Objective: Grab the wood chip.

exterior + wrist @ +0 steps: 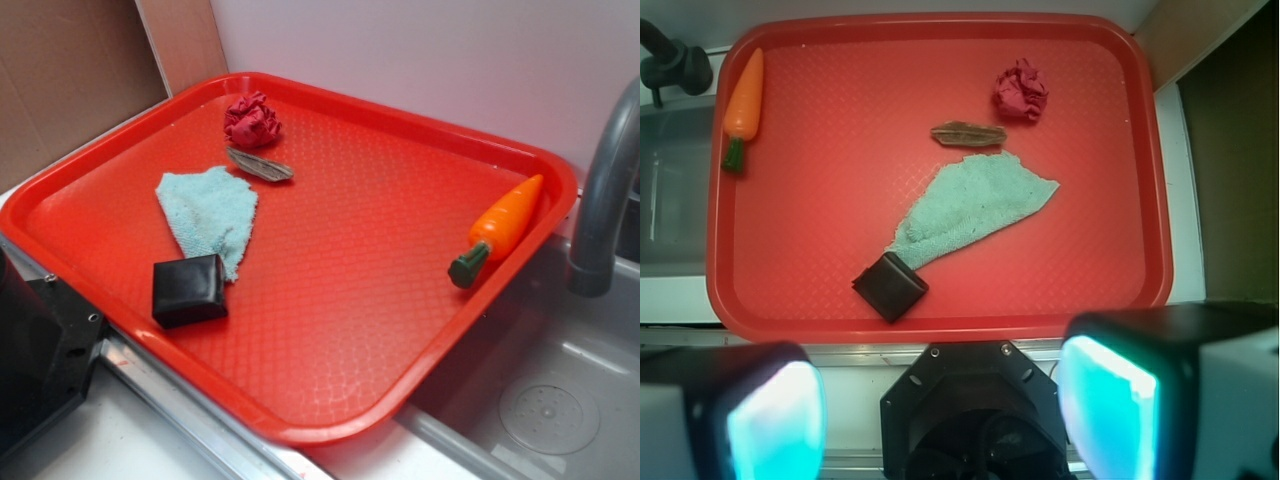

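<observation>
Wood chip (260,166) (968,133), flat grey-brown sliver, rough grain, pointed ends

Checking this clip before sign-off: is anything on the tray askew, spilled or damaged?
Nothing spilled or broken. The towel lies rumpled, one corner tucked under the black block. The wood chip lies flat and clear, just beside the red cloth ball. The carrot rests against the tray rim.

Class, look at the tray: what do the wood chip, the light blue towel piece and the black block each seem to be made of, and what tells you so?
Wood chip: rough, matte grey-brown wood, streaky grain, pointed ends.
Light blue towel piece: soft terry-like cloth, fuzzy surface, ragged edges.
Black block: smooth, slightly glossy, perhaps plastic or rubber; the look leaves it open.
</observation>
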